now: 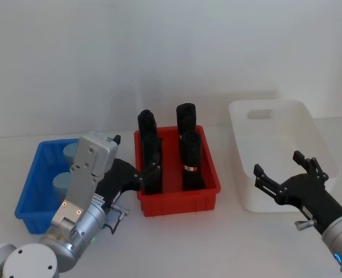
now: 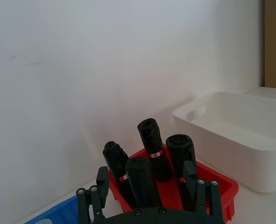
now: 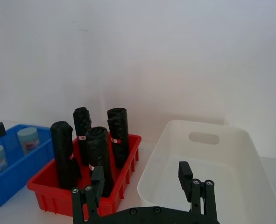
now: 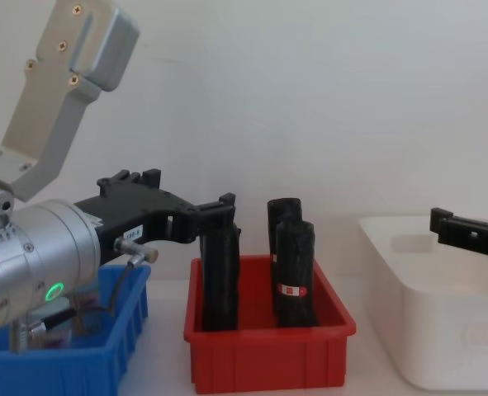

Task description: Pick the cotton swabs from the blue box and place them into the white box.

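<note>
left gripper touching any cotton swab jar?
Apart. Head view: the left gripper hangs by the red bin, jaws open; the cotton swabs sit clear of it in the blue box.

- Two jars of cotton swabs (image 3: 28,138), each with a light blue lid.
- Four tall black rolls (image 1: 192,156).
- Three containers: one blue box (image 1: 27,194), one red bin (image 1: 179,202) and one white box (image 1: 249,197).
- Two grippers: one left gripper (image 2: 146,172) and one right gripper (image 1: 278,163).

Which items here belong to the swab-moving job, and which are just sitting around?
Job: cotton swab jars, blue box, white box, left gripper by the red bin, right gripper by the white box.
Lying about: red bin, black rolls.
</note>
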`<state>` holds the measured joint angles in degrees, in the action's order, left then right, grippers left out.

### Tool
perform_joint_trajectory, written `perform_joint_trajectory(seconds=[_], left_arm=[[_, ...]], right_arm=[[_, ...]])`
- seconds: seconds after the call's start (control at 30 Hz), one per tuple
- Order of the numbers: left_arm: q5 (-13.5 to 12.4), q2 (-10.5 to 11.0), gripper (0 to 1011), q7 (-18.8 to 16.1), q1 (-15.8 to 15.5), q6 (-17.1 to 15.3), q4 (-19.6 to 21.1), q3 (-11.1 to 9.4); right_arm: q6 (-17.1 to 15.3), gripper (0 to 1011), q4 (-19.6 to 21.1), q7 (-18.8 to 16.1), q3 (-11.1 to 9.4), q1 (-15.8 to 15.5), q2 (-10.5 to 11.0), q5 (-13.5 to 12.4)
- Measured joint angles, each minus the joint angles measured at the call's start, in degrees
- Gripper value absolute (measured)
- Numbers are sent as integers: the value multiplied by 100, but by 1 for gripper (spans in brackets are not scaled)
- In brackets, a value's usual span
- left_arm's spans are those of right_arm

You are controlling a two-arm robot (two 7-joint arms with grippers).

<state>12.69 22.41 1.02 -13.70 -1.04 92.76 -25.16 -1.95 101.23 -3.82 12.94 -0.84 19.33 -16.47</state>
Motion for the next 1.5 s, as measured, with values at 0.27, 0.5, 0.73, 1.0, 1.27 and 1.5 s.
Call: perform_joint_trajectory(seconds=[0.27,0.5,0.73,1.0,1.27,1.5], left_arm=[[291,118,1004,86,-52,-107,-142,192],[599,219,1004,213,-129,-180,-370,387],[853,297,1004,323,-225,-207,-681,561],[1087,338,1004,450,-371,-206,-1144,728],[1247,325,1004,595,-523,-174,-1613,827],[1312,289,1004,731,-649,-169,-2010,875]], right_arm=[[0,1002,0,0,0,0,0,0],[0,1002,0,0,0,0,0,0],[0,1002,0,0,0,0,0,0],[0,1002,0,0,0,0,0,0],[0,1002,0,0,0,0,0,0],[0,1002,0,0,0,0,0,0]])
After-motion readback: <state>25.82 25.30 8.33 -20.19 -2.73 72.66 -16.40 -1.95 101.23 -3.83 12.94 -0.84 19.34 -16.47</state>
